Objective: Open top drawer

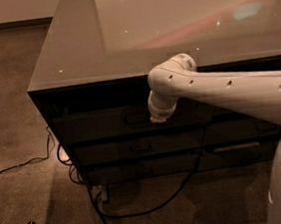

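The glossy dark worktop (74, 56) fills the upper half of the frame and caps a low cabinet. Brown floor (11, 122) runs down the left side and along the bottom. The white arm (228, 92) reaches in from the right edge, crosses the cabinet front and bends downward at its wrist near the centre. The top drawer (92, 125) lies just under the worktop's edge, left of centre, with its wide dark front facing the lower left. It looks shut, since its face sits in line with the two shallower drawers (109, 150) stacked beneath it. A black cable (155, 207) loops across the floor below the cabinet. The claw (157, 118) hangs at the end of the wrist, right up against the drawer front and at the small loop handle (136, 118). It has just closed on the handle. As I judge it, the approach is done. Pulling the drawer outward is what is left.
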`<state>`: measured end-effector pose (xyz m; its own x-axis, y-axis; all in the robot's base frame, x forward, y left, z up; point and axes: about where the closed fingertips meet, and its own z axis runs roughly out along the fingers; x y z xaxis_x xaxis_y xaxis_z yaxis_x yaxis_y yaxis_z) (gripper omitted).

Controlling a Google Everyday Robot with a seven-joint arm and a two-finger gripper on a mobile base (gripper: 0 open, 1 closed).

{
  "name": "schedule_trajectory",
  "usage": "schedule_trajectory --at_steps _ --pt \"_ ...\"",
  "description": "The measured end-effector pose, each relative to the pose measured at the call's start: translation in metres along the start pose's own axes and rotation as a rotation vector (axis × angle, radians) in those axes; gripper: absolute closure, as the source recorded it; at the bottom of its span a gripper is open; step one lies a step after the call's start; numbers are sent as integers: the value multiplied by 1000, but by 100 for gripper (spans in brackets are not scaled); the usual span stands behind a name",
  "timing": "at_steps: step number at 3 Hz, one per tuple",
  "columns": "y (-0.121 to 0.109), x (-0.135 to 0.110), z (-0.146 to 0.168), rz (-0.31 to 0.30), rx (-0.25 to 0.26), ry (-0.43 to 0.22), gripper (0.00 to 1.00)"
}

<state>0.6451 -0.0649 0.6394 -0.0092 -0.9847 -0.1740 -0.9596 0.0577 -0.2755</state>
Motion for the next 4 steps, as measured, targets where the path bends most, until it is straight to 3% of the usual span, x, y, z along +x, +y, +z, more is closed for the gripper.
schedule_trajectory --at_steps 1,2,4 --pt "9 5 -6 -1 -25 3 100" --pt "7 3 -14 -1 -25 3 81" --pt "4 1 -24 -1 -25 3 35"
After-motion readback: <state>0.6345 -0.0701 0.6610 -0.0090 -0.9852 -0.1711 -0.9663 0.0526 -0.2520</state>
